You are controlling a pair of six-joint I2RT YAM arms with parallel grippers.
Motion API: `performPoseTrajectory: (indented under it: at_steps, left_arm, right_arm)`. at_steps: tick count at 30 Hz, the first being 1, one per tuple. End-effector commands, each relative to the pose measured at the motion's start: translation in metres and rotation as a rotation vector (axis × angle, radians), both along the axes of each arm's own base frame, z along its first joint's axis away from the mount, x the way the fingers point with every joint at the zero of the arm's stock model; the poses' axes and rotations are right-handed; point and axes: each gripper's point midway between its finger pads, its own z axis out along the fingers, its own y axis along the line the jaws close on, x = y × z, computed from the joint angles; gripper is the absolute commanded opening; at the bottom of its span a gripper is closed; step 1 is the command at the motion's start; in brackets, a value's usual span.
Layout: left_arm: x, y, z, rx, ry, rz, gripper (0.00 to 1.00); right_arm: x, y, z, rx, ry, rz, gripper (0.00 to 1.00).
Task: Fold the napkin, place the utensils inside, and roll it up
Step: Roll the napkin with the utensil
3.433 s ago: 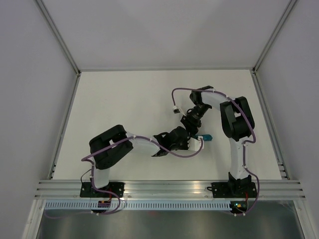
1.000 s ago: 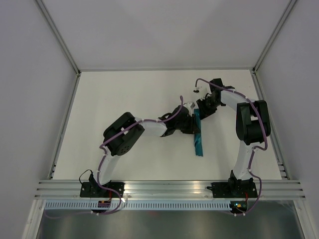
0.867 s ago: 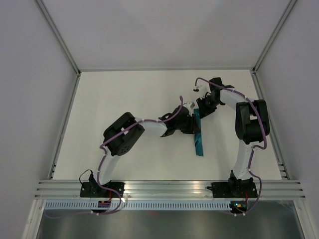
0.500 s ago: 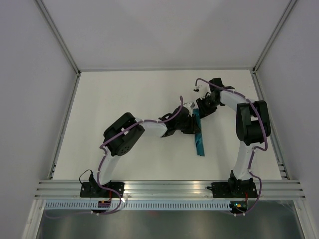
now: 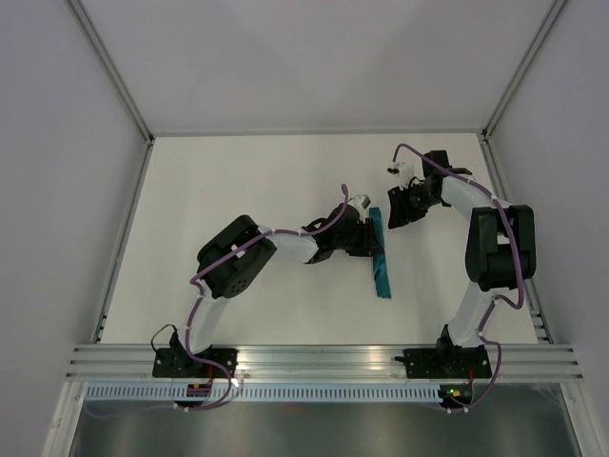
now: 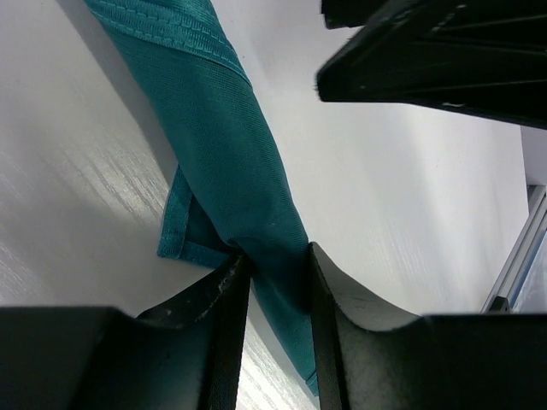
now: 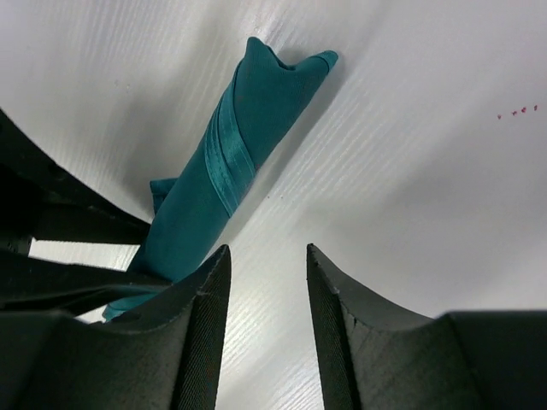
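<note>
The napkin point(image 5: 381, 271) lies rolled into a narrow teal tube on the white table point(image 5: 238, 181), right of centre, running from far to near between the two arms. The left gripper point(image 5: 371, 238) reaches in from the left and clamps the tube towards its far end. In the left wrist view its fingers point(image 6: 224, 325) stand narrow, pressed against either side of the cloth, with a loose hemmed corner poking out just beside them. The right gripper point(image 5: 395, 211) stands just to the right of the roll's far end and apart from it. In its own wrist view its fingers point(image 7: 203, 325) are partly open with only bare table between them, and the tube lies beyond the tips with a stitched hem wrapped slantwise around it.

No knife shows in any view. It may be wrapped inside the tube, but the cloth hides it and this cannot be told.

The rolling looks all but finished, and the step in hand appears to be the right gripper taking hold. The next move would call for the right fingers to close on the roll's far end while the cloth stays held by the left fingers. The free corner beside them suggests the roll could spring loose if tugged.
</note>
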Motion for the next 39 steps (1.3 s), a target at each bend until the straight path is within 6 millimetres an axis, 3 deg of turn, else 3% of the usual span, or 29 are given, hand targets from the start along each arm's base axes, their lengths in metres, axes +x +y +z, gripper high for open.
performPoseTrajectory:
  at_steps: [1,7,17,20,24,31,33,39]
  left_arm:
    - [-0.013,0.029,-0.042,0.123,0.105,0.043,0.39]
    - [-0.014,0.031,-0.044,0.124,0.114,0.045,0.35]
    - [-0.013,0.034,-0.045,0.13,0.12,0.046,0.32]
    - [-0.014,0.033,-0.045,0.128,0.121,0.042,0.34]
    - [-0.013,0.033,-0.036,0.11,0.094,0.036,0.4]
    - [-0.008,0.033,-0.015,0.086,0.028,0.028,0.46]
    - [-0.007,0.033,-0.011,0.084,0.013,0.021,0.56]
    - [-0.005,0.034,0.004,0.07,-0.03,0.018,0.57]
  right_arm:
    - [-0.012,0.011,0.017,0.102,-0.003,0.058,0.47]
    - [-0.022,0.027,0.01,0.19,0.045,0.117,0.56]
    - [-0.022,0.036,-0.024,0.151,0.117,0.101,0.57]
    - [-0.019,0.038,-0.03,0.13,0.117,0.091,0.5]
    - [-0.016,0.039,-0.033,0.089,0.098,0.085,0.34]
    - [-0.008,0.029,-0.038,0.003,0.066,0.044,0.31]
    - [-0.007,0.026,-0.039,-0.012,0.054,0.032,0.31]
    - [-0.003,0.021,-0.041,-0.059,0.022,0.01,0.29]
